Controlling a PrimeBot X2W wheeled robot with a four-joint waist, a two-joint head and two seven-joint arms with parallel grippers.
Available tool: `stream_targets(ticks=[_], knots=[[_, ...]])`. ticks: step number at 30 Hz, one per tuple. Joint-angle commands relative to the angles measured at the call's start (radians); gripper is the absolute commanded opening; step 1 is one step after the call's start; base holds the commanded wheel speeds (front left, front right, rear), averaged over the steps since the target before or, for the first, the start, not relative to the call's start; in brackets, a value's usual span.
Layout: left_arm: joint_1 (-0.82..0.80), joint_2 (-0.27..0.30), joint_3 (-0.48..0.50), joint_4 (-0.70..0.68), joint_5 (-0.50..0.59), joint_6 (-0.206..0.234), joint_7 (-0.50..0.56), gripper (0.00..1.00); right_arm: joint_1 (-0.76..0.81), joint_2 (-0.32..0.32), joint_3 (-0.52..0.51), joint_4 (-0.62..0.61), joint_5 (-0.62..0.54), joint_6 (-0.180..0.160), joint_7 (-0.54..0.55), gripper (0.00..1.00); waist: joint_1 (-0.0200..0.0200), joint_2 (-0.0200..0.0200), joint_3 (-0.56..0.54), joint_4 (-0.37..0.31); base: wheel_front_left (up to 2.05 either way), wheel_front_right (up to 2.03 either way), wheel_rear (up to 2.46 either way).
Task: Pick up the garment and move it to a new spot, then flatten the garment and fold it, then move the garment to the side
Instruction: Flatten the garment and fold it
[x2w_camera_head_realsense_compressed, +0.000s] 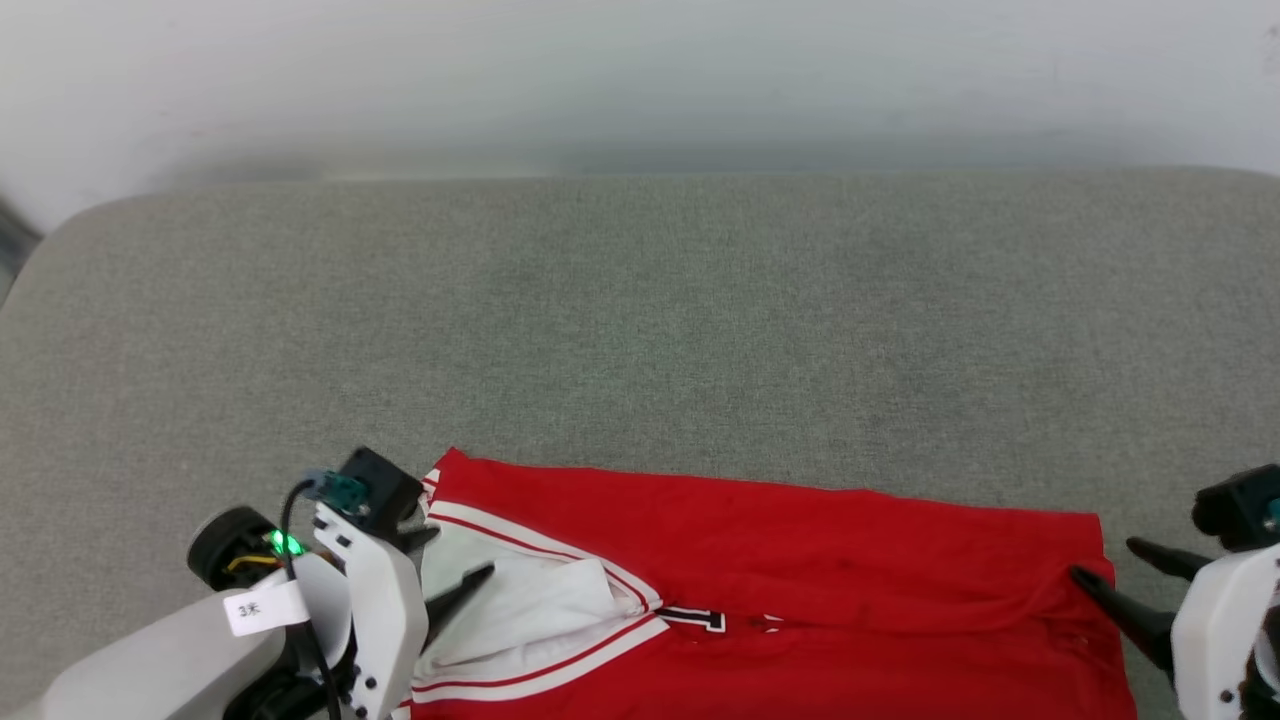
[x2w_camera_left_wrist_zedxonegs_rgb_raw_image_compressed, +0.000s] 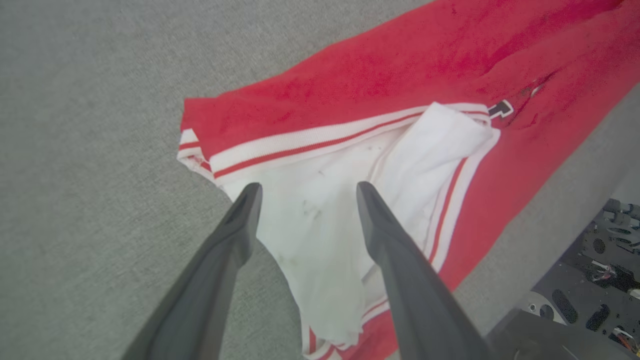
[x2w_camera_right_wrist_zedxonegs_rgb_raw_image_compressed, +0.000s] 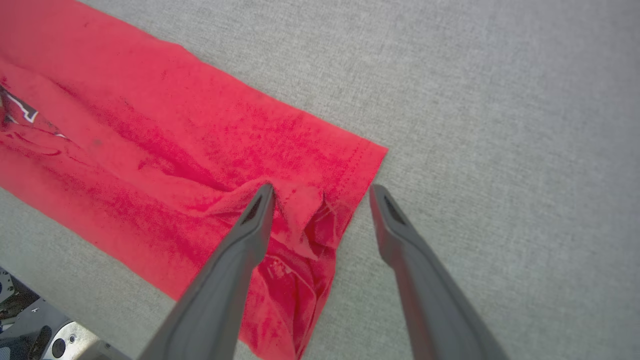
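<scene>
Along the near edge of the grey woven-fabric tabletop (x2w_camera_head_realsense_compressed: 640, 300), from the head camera: a small red jersey-style shirt (x2w_camera_head_realsense_compressed: 800, 560) with white sleeves and striped trim, lying as a long folded band, black lettering peeking out at the fold. At its sleeve end the left gripper (x2w_camera_head_realsense_compressed: 462, 552), at its hem end the right gripper (x2w_camera_head_realsense_compressed: 1102, 558), both spread wide and holding nothing. From the left wrist: dark fingers (x2w_camera_left_wrist_zedxonegs_rgb_raw_image_compressed: 235, 225) parted over the rumpled white sleeve (x2w_camera_left_wrist_zedxonegs_rgb_raw_image_compressed: 320, 220), nothing pinched between them. From the right wrist: open fingers (x2w_camera_right_wrist_zedxonegs_rgb_raw_image_compressed: 250, 235) straddling the bunched red hem corner, both tips in the air above the cloth. Probably light, thin and limp, so likely to sag and unfold if lifted from one point. Best pinched through all layers at both end corners together.
</scene>
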Motion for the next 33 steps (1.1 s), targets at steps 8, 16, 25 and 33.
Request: stream_targets(ticks=[8, 16, 25, 33], knots=[[0.050, -0.029, 0.110, -0.007, 0.104, 0.199, -0.319, 1.00, 0.141, 0.029, -0.260, -0.079, 0.036, -0.001, -0.072, 1.00, -0.0001, -0.0001, -0.034, 0.021, 0.00, 0.00, 0.00], [0.107, -0.080, 0.198, -0.008, 0.159, 0.361, -0.455, 1.00, 0.236, 0.126, -0.415, -0.061, 0.065, -0.001, -0.035, 1.00, -0.0001, -0.0001, -0.021, 0.033, 0.00, 0.00, 0.00], [0.230, -0.171, 0.418, -0.058, 0.364, 0.473, -0.466, 1.00, 0.253, 0.226, -0.471, 0.025, 0.124, -0.001, 0.043, 1.00, -0.0001, -0.0001, 0.008, 0.056, 0.00, 0.00, 0.00], [0.357, -0.305, 0.604, -0.077, 0.531, 0.470, -0.466, 1.00, 0.256, 0.304, -0.404, 0.064, 0.178, 0.000, 0.128, 1.00, -0.0001, -0.0001, 0.029, 0.082, 0.00, 0.00, 0.00]])
